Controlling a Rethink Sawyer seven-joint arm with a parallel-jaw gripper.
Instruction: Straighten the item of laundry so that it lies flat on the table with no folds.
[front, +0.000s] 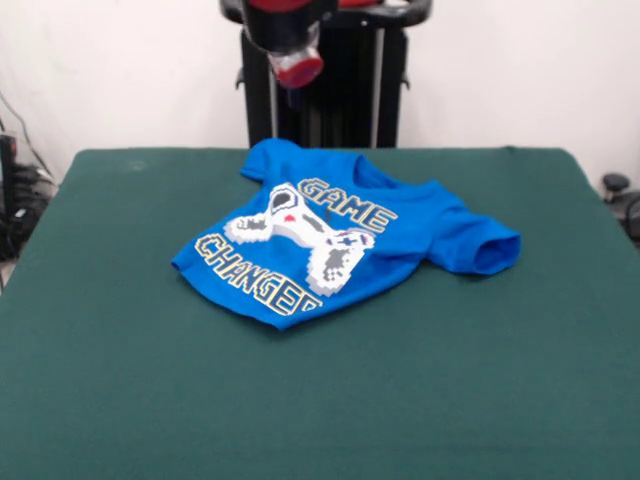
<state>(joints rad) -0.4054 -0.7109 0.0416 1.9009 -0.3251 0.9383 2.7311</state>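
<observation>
Front view, pre-grasp stage. The arm (290, 35) hangs high over the far edge of the table (120, 380), well clear of the shirt (400, 225); only its red-and-black lower end shows at the top of the view, so whether the gripper is spread or pressed together cannot be told. No contact w/ the cloth. Judged step: flattening not yet done; the shirt needs an approach and a pull. Shirt position: far-centre of the table, slightly right of middle, w/ green cloth bare on all sides but the far one. Shirt condition: bright blue, print side up, rotated so the lettering runs diagonally. "GAME" reads whole at upper right; "CHANGER" at lower left is cut at its last letter, where the hem appears tucked under. The white controller graphic (305, 235) sits btw. the two words, buckled by a shallow ridge. One sleeve (490, 248) sticks out at right, its cuff standing open in a rounded loop rather than lying flat. The other sleeve is not clearly seen; the far corner near the arm looks bunched or folded over. Next move, as judged: descend on a free edge, likely the tucked near hem or the bunched far corner, pinch a single layer, then drag outward, low and slow. Risk: catching two layers would shift the whole garment rather than open the fold.
</observation>
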